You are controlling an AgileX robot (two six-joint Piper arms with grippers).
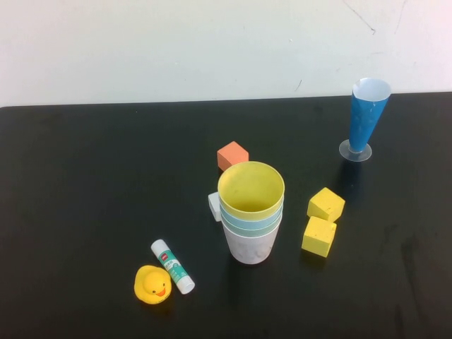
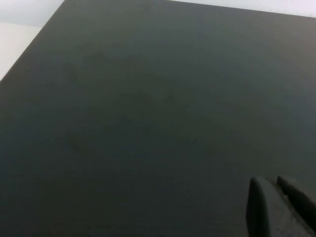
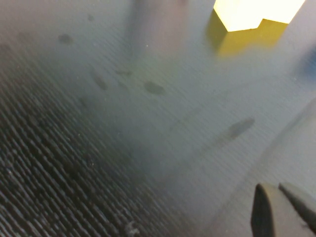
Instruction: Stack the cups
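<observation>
Standing nested near the middle of the black table, the cups form one upright stack: the yellow cup on top with its mouth open upward, bands of mint green and light blue showing beneath its rim, and the pale pink cup at the bottom, resting on the table. All look matte, tapered and alike in size.

Neither of my arms shows in the high view, so the stack stands apart from both. My left gripper appears only in its own wrist view, two dark fingertips close together over bare table, with no cup in sight. My right gripper likewise shows two dark tips close together above smudged table, with a yellow block beyond them. Both pairs of jaws are fully closed; nothing is held in them.

Around the stack in the high view:
- an orange block at 11 o'clock
- a small pale block touching it at 9 o'clock
- two yellow blocks at 3 o'clock
- a glue stick and a rubber duck at 8 o'clock
- a tall blue cone well apart at 1 o'clock
</observation>
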